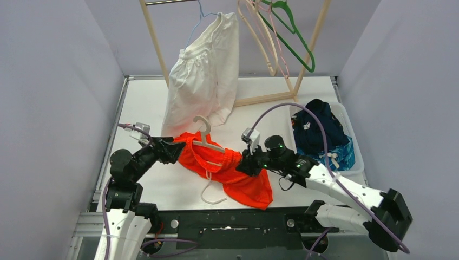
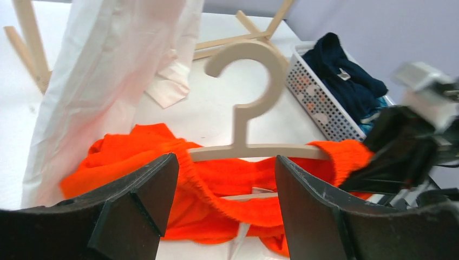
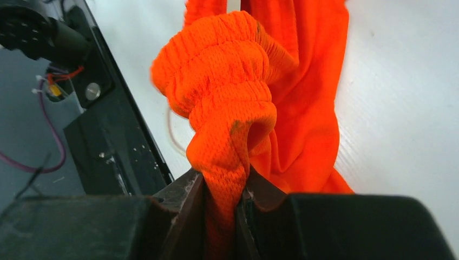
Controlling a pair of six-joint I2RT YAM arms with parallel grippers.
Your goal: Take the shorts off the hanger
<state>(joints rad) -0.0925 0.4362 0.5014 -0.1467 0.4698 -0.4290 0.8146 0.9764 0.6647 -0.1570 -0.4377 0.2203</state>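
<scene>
orange shorts (image 1: pixel 238 181): between my two arms, waistband threaded over the beige hanger (image 2: pixel 246 116), legs trailing onto the bench (image 1: pixel 146 108)
right claw (image 3: pixel 221 195): pressed together on a bunched fold of the orange waistband
left claw (image 2: pixel 227 179): spread, just short of the hanger's bar and the waistband, touching neither as far as I can see
handling: light, soft, stretchy knit; I judge it will sag and stretch before it slides, so the elastic may catch on the hanger's end
where to hold: the thick elastic waistband for the fabric, the stiff bar for the hanger
white shorts (image 1: pixel 203 81): hanging from the wooden rack (image 1: pixel 156 43) at the back
basket (image 2: pixel 316 100): white and perforated, at the right of the bench, with a navy pair (image 1: pixel 316 127) on top and a blue patterned pair (image 1: pixel 342 154) under it
</scene>
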